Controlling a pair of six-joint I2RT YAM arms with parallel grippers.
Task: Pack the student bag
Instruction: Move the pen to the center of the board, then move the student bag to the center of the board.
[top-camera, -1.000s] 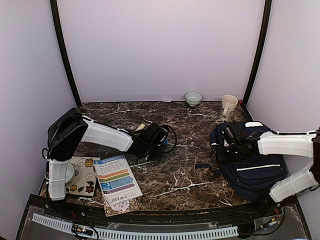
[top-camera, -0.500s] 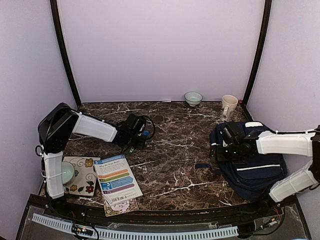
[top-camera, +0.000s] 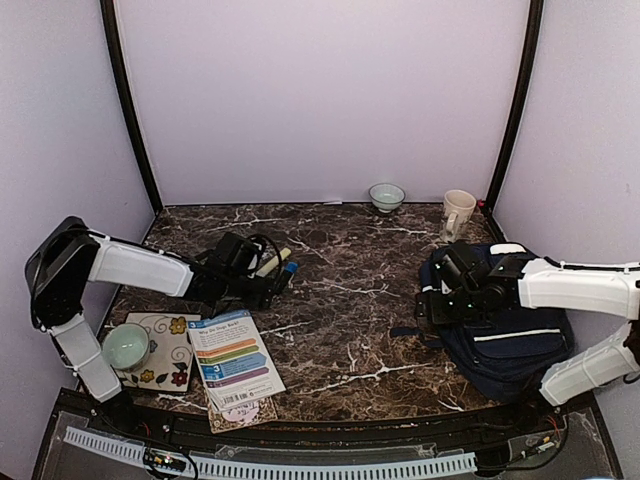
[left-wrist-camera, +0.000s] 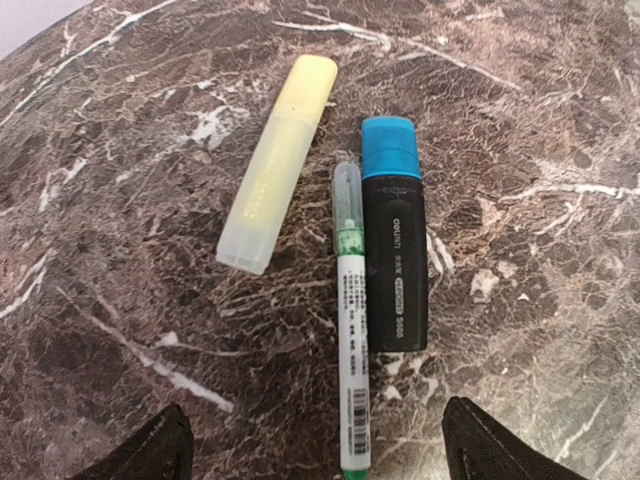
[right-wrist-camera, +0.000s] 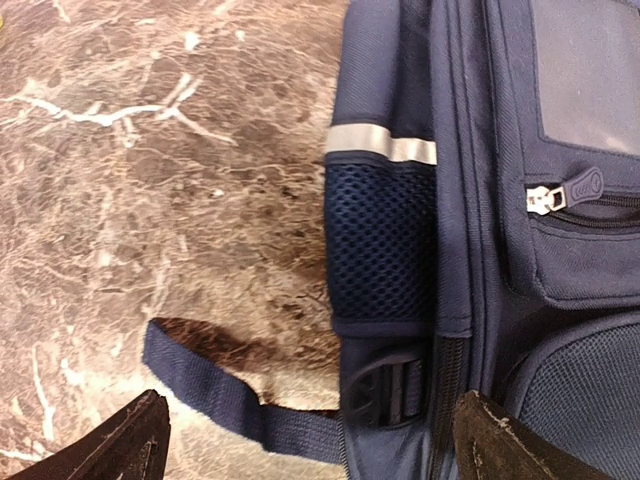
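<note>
The student bag (top-camera: 510, 335), navy with white stripes, lies flat at the right of the table. My right gripper (top-camera: 437, 300) hovers open over its left edge. In the right wrist view the gripper (right-wrist-camera: 315, 445) spans the bag's (right-wrist-camera: 480, 200) mesh side pocket, a buckle and a loose strap (right-wrist-camera: 215, 395), holding nothing. My left gripper (top-camera: 262, 285) is open at the left of the table. In its wrist view the gripper (left-wrist-camera: 315, 450) hangs just above three pens lying side by side: a yellow highlighter (left-wrist-camera: 278, 165), a white pen with green ends (left-wrist-camera: 351, 320) and a black marker with a blue cap (left-wrist-camera: 394, 240).
A blue-and-white booklet (top-camera: 235, 362) lies at the front left beside a floral pad (top-camera: 170, 352) with a pale green cup (top-camera: 126, 345) on it. At the back stand a small bowl (top-camera: 386, 196) and a cream mug (top-camera: 457, 214).
My left arm has drawn back to the left, from mid-table to over the pens, and its jaws have opened wide. The right arm has hardly moved.
</note>
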